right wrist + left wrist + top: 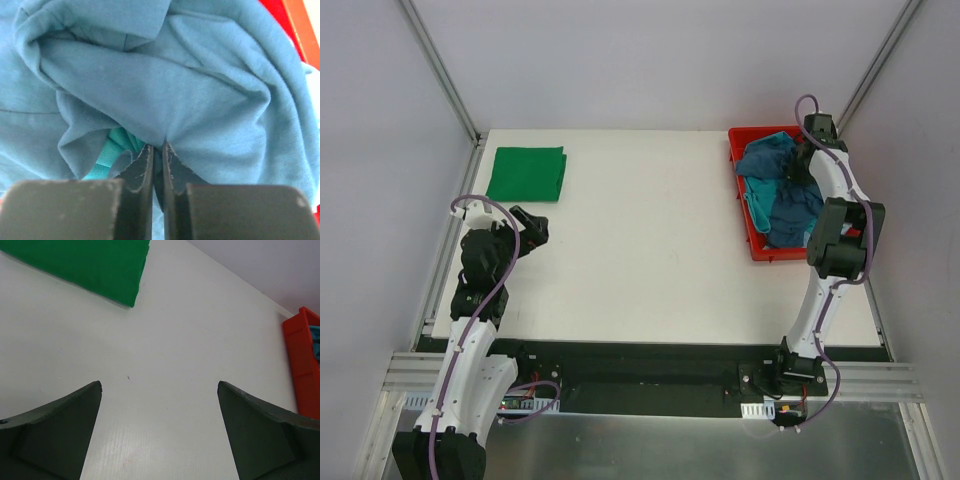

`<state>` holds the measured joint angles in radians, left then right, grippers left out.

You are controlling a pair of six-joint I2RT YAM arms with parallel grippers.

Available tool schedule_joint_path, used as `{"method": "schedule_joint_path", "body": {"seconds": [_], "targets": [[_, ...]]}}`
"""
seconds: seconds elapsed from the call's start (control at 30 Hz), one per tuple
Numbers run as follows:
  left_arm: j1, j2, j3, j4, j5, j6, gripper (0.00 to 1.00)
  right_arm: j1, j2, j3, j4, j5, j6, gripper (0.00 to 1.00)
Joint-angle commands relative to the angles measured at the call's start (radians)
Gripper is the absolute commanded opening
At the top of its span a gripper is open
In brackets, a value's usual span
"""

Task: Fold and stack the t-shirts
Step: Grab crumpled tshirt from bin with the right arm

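This looks like a robot lab, not a home. A plain white table (650, 250) sits between bare pale walls (650, 60) with metal bars (440, 70). A left arm (470, 340) and a right arm (835, 240) are bolted to a metal rail (880, 378) along the table's near edge, with purple wires (506, 275) on them.

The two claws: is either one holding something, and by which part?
The right gripper pinches a bunched fold of the blue t-shirt, lying in the red bin. The left gripper is open and holds nothing.
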<state>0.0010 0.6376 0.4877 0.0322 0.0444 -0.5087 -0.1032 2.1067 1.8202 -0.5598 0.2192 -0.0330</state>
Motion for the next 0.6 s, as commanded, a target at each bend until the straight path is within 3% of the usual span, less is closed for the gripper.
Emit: {"method": "schedule_joint_path", "body": {"seconds": [0.0,0.23,0.57], "targets": [[0.004,-0.003,0.04,0.035,0.009,0.016,0.99,-0.003,-0.066,0.073,-0.04,-0.018,0.005,0.01],[0.004,-0.004,0.04,0.037,0.009,0.013,0.99,0.0,-0.296,0.079,-0.009,-0.044,-0.067,0.01],[0.004,0.001,0.045,0.037,0.051,0.006,0.99,0.123,-0.718,-0.07,0.21,-0.274,-0.048,0.01]]}}
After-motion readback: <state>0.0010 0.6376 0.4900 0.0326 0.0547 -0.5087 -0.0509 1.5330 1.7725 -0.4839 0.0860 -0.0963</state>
